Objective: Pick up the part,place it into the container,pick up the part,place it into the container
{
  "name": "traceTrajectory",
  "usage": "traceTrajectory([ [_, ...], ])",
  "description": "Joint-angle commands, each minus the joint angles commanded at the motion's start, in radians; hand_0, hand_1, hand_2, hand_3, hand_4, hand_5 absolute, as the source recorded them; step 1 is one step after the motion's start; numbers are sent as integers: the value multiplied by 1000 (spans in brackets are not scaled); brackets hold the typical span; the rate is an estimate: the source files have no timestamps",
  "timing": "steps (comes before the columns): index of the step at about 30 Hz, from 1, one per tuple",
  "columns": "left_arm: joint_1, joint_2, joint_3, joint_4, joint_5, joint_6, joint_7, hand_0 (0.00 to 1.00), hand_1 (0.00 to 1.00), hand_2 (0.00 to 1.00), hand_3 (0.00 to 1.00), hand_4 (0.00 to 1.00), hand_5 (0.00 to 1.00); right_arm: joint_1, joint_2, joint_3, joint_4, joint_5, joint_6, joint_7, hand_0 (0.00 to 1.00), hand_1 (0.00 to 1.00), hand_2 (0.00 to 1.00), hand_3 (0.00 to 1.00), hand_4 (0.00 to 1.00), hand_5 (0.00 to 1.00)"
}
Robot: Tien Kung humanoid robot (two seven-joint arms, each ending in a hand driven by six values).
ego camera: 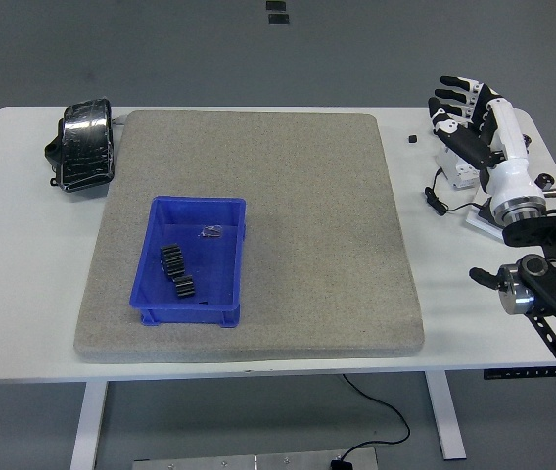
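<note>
Glossy plastic container point(156, 259), rough mat point(307, 196)

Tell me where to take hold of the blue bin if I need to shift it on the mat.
Probably best to grip the blue bin by its right long rim, coming from the right, where the right hand already hovers open near the table's far right. That wall is straight and bare, with free mat beside it, and the black gears lie low inside, clear of the rim.
</note>
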Motion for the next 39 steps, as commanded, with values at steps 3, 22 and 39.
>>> traceTrajectory([
  [3,-3,6,-6,-1,7,-3,2,659,641,577,557,666,646,-28,-3,30,12,28,8,9,457,635,677,685,675,253],
  [22,-9,42,-43,-1,48,-31,4,660,643,580,558,666,640,-189,14,198,45,97,26,48,454,629,677,684,687,266],
  [39,19,20,-30,3,15,-25,-7,661,644,582,559,663,622,-232,1,257,122,34,17,22,456,630,679,684,722,330],
])
